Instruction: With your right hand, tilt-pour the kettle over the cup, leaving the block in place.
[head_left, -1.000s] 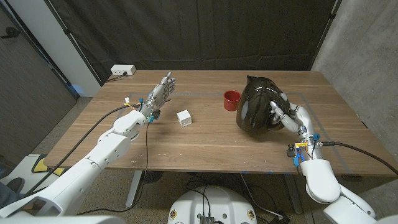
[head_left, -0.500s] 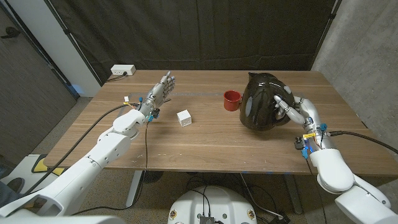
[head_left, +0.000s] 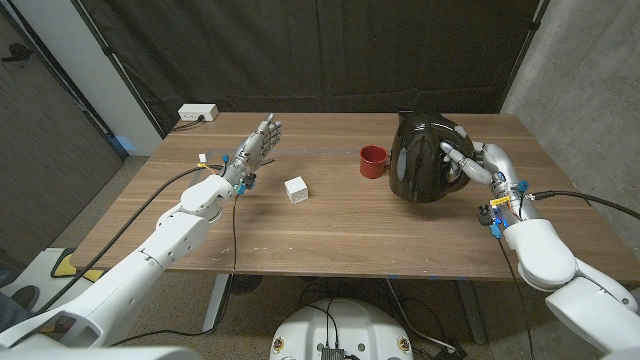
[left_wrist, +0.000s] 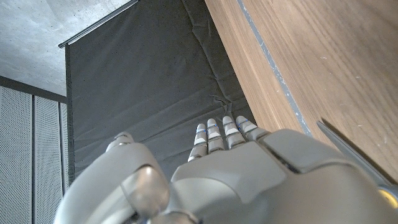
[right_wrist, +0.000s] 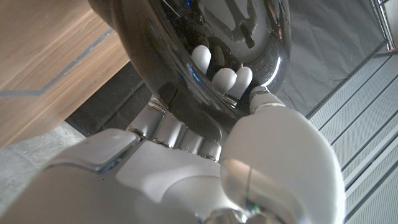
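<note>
Kettle was the big change: a second ago you had it tipped toward yourself, and you brought it back nearly upright, beside the cup on the table. That read as the pour still to come. Your right hand still wrapped its fingers around the kettle's side. The left hand stayed open, holding nothing. The block hadn't moved.
</note>
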